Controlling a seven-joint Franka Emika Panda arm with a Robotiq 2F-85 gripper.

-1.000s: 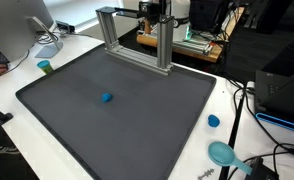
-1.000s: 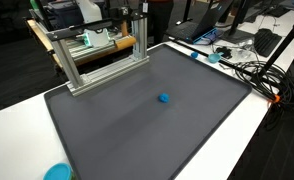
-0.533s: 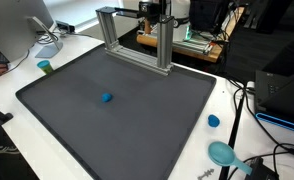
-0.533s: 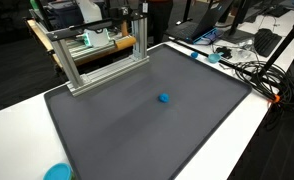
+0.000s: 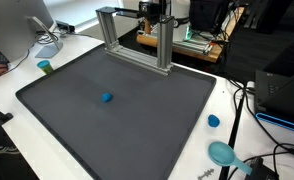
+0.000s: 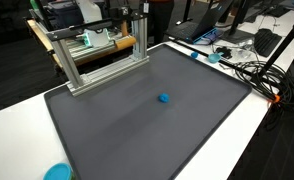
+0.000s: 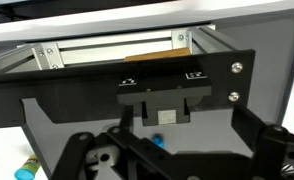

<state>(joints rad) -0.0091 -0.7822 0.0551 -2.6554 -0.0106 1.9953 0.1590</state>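
Your fingers (image 7: 177, 162) stand spread apart, gripping nothing; a small blue ball (image 7: 157, 142) lies well below them on the dark grey worktop (image 5: 147, 120).

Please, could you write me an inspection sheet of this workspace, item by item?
Surface: dark grey mat lying flat on a white table.
Job's things: small blue object, alone near the mat's middle.
Clutter: aluminium frame at the mat's far edge; blue lid, teal scoop and small green cup on the table.
Grippers: gripper shows only in the wrist view, above the mat, jaws apparently spread, holding nothing.
Cables: black cables beside the mat.
Surroundings: monitor; desks with equipment behind.
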